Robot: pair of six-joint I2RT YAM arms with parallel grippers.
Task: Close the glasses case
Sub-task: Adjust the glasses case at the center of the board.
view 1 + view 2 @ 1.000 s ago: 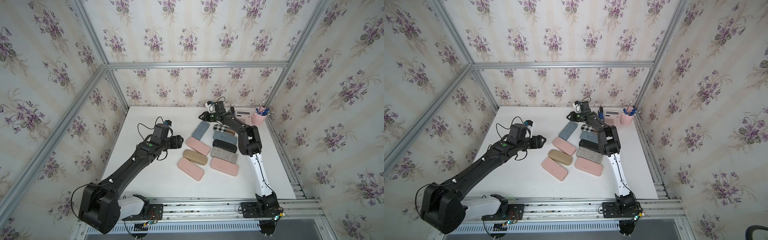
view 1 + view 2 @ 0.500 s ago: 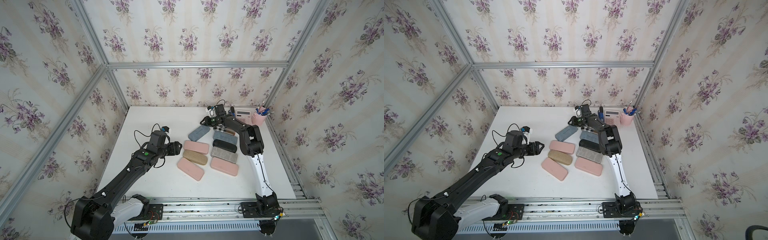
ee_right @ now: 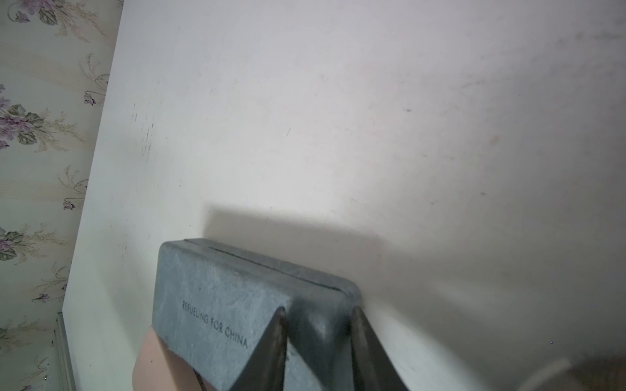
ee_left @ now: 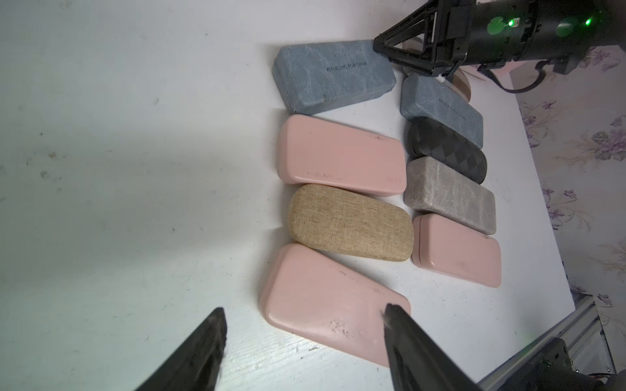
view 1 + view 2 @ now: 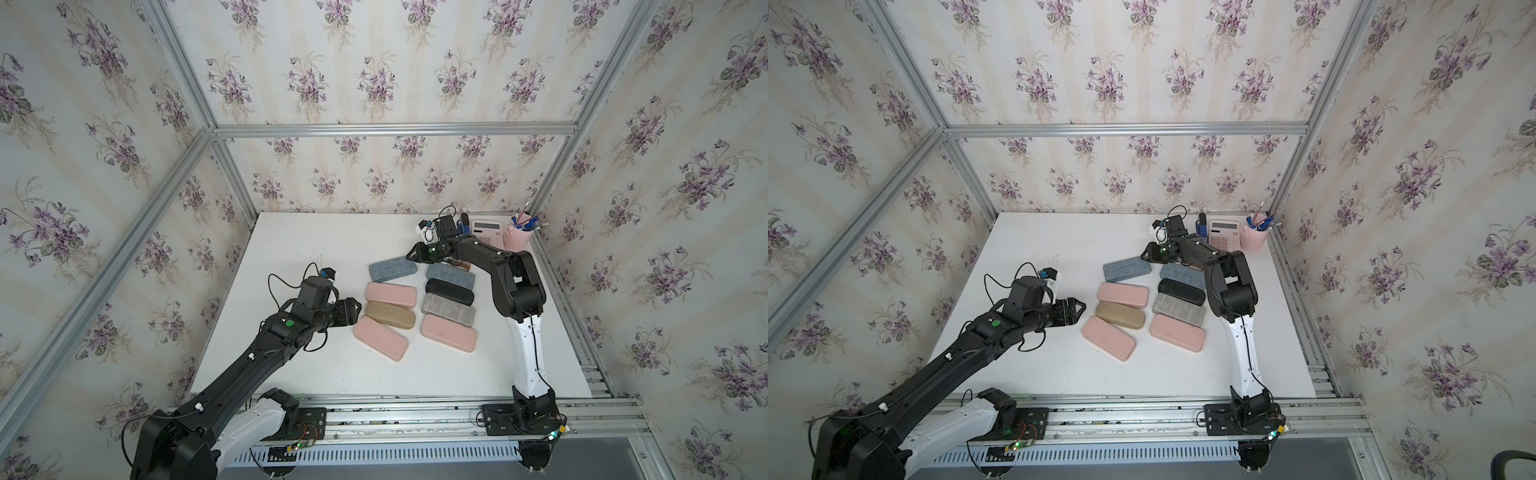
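A blue-grey glasses case [image 5: 392, 268] [image 5: 1126, 269] lies at the back left of a group of cases, its lid down with only a thin seam showing [image 3: 220, 294]. My right gripper [image 5: 411, 254] [image 5: 1144, 254] [image 3: 319, 310] is at its right end, shut on it, one finger on its top and the other against its side. The left wrist view shows this case [image 4: 333, 76] with the right gripper's tips at its corner. My left gripper [image 5: 353, 311] [image 5: 1079, 309] [image 4: 304, 309] stands open and empty, just left of the front pink case [image 5: 380, 343].
Several closed cases lie in two rows on the white table [image 5: 291, 374]: pink [image 5: 390, 294], tan [image 5: 390, 314], blue-grey [image 5: 449, 276], black [image 5: 449, 291], grey [image 5: 448, 310], pink [image 5: 449, 332]. A calculator [image 5: 486, 228] and a pink pen cup [image 5: 517, 237] stand at the back right.
The right gripper has narrowed on the blue-grey case and swung it from slanted to nearly level. The left arm has drawn back toward the table's front, still open.
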